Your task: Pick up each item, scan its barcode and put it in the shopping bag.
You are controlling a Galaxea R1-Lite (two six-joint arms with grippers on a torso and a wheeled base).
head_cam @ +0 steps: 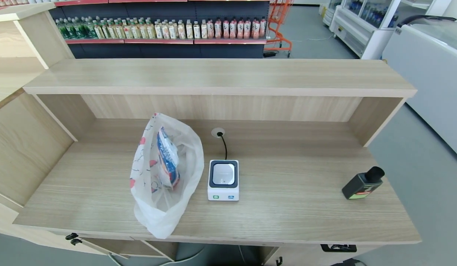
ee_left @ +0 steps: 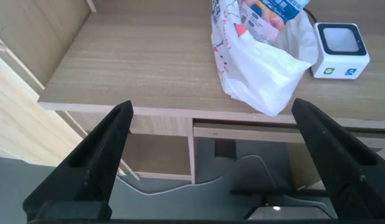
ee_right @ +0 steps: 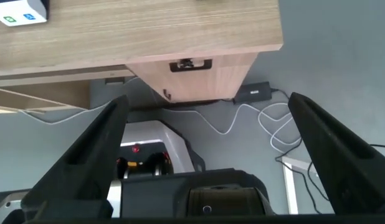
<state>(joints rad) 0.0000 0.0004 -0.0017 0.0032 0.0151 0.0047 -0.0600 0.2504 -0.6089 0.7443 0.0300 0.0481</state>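
The wooden desk [head_cam: 287,214] carries everything. Off its front edge, the left end effector [ee_left: 212,107] and the right end effector [ee_right: 209,101] each hang with fingers spread wide, gripping nothing. A white shopping bag [head_cam: 154,218] stands left of centre with a blue-and-white packet [head_cam: 168,159] inside. The white scanner [head_cam: 223,180] sits just beside the bag. A dark bottle [head_cam: 362,183] rests well apart, near the desk's right end.

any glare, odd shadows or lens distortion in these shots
Head view: wide-angle bowing of the counter edges, a pale sheen on the scanner window, only a faint soft shadow beside the shopping bag. Left wrist view: even light, the left hand dark in the foreground. Right wrist view: the right hand likewise dark against the lit floor.
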